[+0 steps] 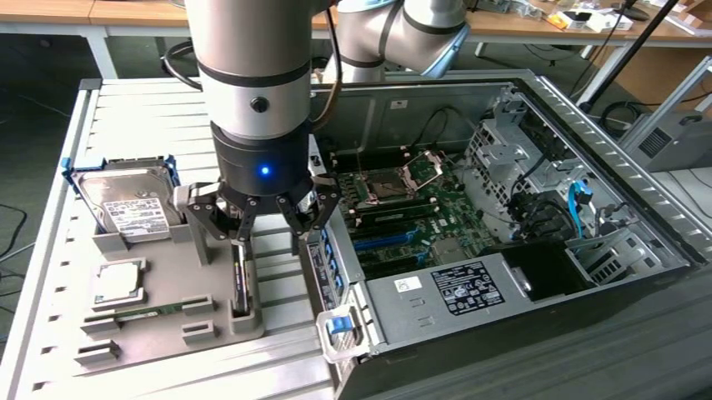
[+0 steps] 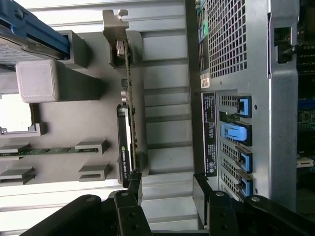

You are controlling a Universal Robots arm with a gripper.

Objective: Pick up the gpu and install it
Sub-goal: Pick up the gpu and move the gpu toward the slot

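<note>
Gripper (image 1: pixel 267 223) hangs with its fingers spread apart, holding nothing, and we see it just above the gpu (image 1: pixel 240 279). We find the card standing on edge in the grey holder tray (image 1: pixel 167 246), at six o'clock from the gripper in the exterior view. A hard drive (image 1: pixel 128 200) stands at nine o'clock, the open computer case (image 1: pixel 589 117) at three.

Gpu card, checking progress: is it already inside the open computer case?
No, the thin dark gpu card stands edgewise in the grey holder, outside the case.
</note>
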